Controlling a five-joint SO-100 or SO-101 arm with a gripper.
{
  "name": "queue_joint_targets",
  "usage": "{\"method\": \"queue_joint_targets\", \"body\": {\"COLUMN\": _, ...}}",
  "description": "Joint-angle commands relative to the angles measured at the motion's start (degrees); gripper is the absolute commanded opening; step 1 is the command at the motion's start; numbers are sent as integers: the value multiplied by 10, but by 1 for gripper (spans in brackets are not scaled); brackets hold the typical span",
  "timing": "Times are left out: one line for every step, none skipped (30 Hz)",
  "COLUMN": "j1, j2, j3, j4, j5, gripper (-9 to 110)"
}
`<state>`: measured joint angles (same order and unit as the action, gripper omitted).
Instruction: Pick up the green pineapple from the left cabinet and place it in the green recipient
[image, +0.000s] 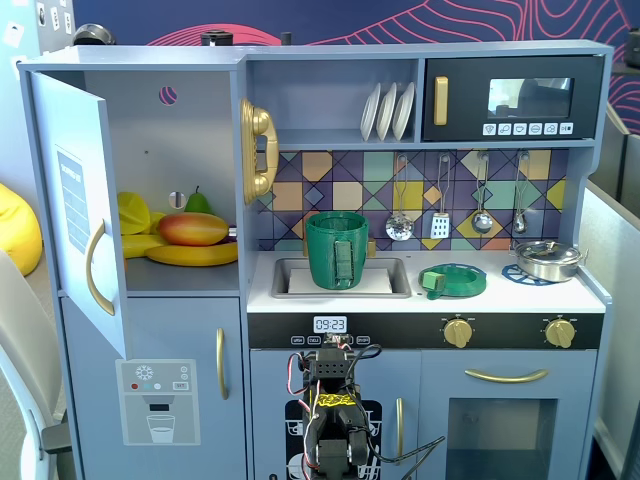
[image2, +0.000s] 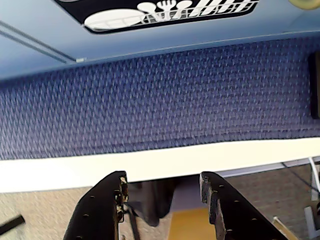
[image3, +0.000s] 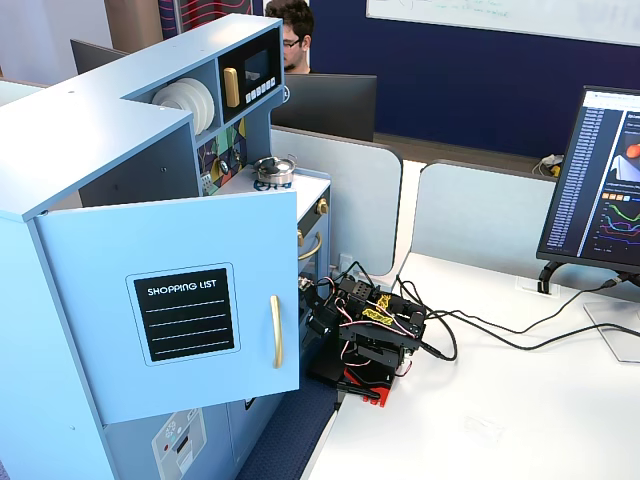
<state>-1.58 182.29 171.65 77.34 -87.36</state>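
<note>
The left cabinet (image: 195, 135) stands open, its door (image: 72, 205) swung out to the left; the door also shows in a fixed view (image3: 170, 300). Inside lie a mango (image: 193, 229), a banana (image: 190, 256), a yellow fruit and a light-green pear (image: 198, 203). The green pineapple does not show in any view. The green recipient (image: 337, 250) stands upright in the sink, strap handle facing front. My arm (image: 332, 415) sits folded low in front of the kitchen, also seen in a fixed view (image3: 372, 335). My gripper (image2: 162, 181) is open and empty, over a blue mat (image2: 160, 95) and the white table edge.
A flat green dish (image: 453, 280) lies right of the sink, and a silver pot (image: 547, 259) on the stove. A gold phone (image: 258, 150) hangs on the cabinet's right wall. Cables (image3: 480, 325) run over the white table toward a monitor (image3: 600, 180).
</note>
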Motion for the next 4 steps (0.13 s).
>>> {"method": "queue_joint_targets", "body": {"j1": -8, "j2": -3, "j3": 1, "j4": 105, "j5": -8, "gripper": 9}}
{"method": "queue_joint_targets", "body": {"j1": -8, "j2": -3, "j3": 1, "j4": 105, "j5": -8, "gripper": 9}}
{"method": "queue_joint_targets", "body": {"j1": -7, "j2": -3, "j3": 1, "j4": 105, "j5": -9, "gripper": 9}}
{"method": "queue_joint_targets", "body": {"j1": -7, "j2": -3, "j3": 1, "j4": 105, "j5": -9, "gripper": 9}}
